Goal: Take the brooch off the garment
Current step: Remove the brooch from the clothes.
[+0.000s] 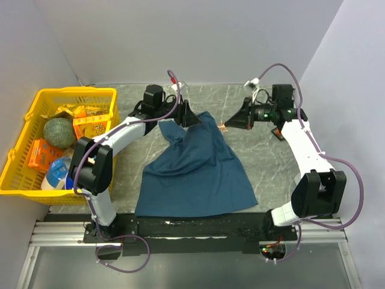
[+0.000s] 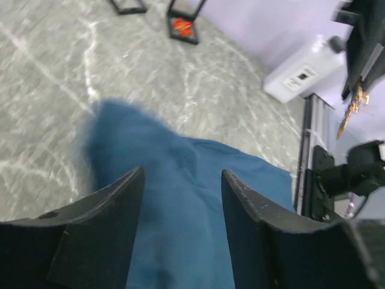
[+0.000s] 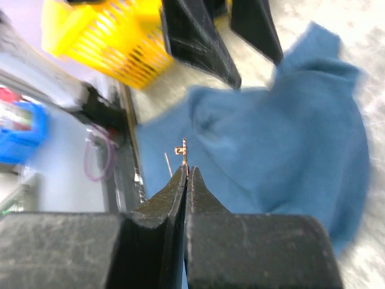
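Observation:
The teal-blue garment (image 1: pixel 195 171) lies spread on the grey marble table (image 1: pixel 271 162), bunched into a peak at its far end. My left gripper (image 1: pixel 187 114) hovers over that peak, open; in the left wrist view its fingers (image 2: pixel 114 211) stand wide apart with blue cloth (image 2: pixel 180 198) showing below the gap, not pinched. My right gripper (image 1: pixel 231 122) is shut on the small gold brooch (image 1: pixel 224 127), held just right of the garment and off the cloth. The brooch (image 3: pixel 182 149) sticks out of the closed tips (image 3: pixel 186 171), with the garment (image 3: pixel 283 138) behind it.
A yellow basket (image 1: pixel 36 108) holding a melon, orange packs and a blue-lidded tub stands at the table's left. Two small black stands (image 2: pixel 183 24) sit on the table at the far right. The metal rail (image 1: pixel 192 232) runs along the near edge.

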Robot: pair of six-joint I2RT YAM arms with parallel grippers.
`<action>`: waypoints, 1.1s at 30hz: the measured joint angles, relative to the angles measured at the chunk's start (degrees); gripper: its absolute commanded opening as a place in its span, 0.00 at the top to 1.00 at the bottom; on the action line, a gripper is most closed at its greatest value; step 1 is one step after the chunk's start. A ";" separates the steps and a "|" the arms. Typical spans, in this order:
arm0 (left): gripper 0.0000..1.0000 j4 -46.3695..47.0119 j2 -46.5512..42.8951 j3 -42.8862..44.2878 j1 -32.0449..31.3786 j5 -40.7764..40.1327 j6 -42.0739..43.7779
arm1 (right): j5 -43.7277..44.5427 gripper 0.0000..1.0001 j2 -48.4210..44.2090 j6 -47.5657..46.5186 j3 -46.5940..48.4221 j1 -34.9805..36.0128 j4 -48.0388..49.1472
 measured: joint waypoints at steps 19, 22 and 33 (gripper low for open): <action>0.39 17.53 -5.42 -2.43 -2.10 11.65 -14.86 | -8.33 1.00 12.28 94.14 -17.94 -1.92 101.77; 0.41 17.99 -5.03 -2.43 -3.98 11.63 -15.61 | -7.72 1.00 12.26 95.80 -17.97 -1.25 103.62; 0.54 20.13 -1.99 -1.36 -5.66 11.58 -18.93 | -6.95 1.00 11.89 94.77 -19.56 0.57 105.07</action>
